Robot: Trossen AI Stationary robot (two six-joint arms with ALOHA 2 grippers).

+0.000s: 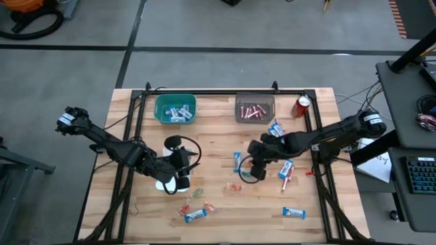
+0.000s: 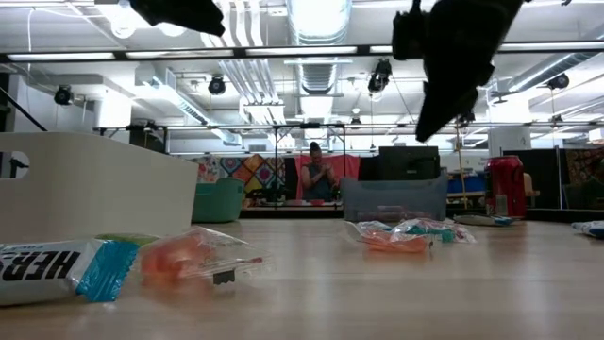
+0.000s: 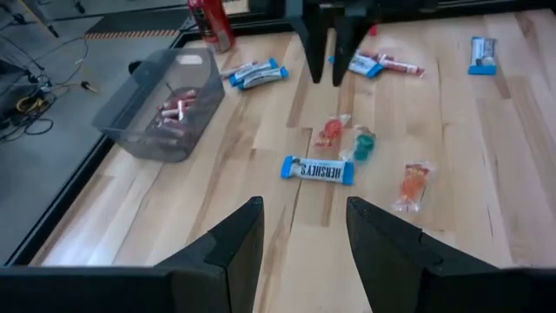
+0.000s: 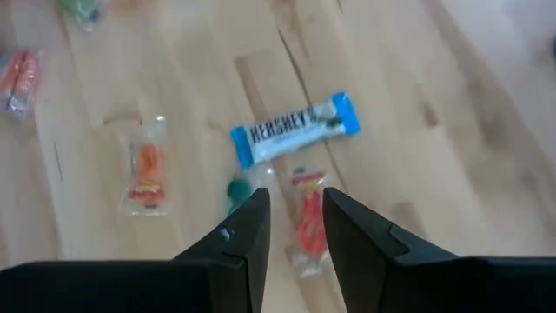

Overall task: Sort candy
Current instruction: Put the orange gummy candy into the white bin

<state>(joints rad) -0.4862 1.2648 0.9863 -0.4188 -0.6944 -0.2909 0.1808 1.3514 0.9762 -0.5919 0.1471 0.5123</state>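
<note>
Candy lies scattered on the wooden table. A blue-and-white bar (image 4: 295, 130) rests flat mid-table, with a red piece (image 4: 307, 222), a green piece (image 4: 236, 187) and an orange piece (image 4: 148, 169) close by. More blue bars (image 1: 293, 213) and a pink stick (image 3: 395, 63) lie around. My right gripper (image 4: 294, 228) is open and hovers over the red piece, a finger on either side, clear of the table (image 2: 453, 94). My left gripper (image 3: 300, 235) is open, hovering left of centre (image 1: 184, 163), facing the bar (image 3: 318, 169).
A teal bin (image 1: 175, 109) with blue bars and a grey bin (image 1: 254, 109) with pink sticks stand at the far edge. A red can (image 1: 302, 105) stands right of them. A white container (image 1: 170, 184) sits under the left gripper. A person (image 2: 316, 179) is far behind.
</note>
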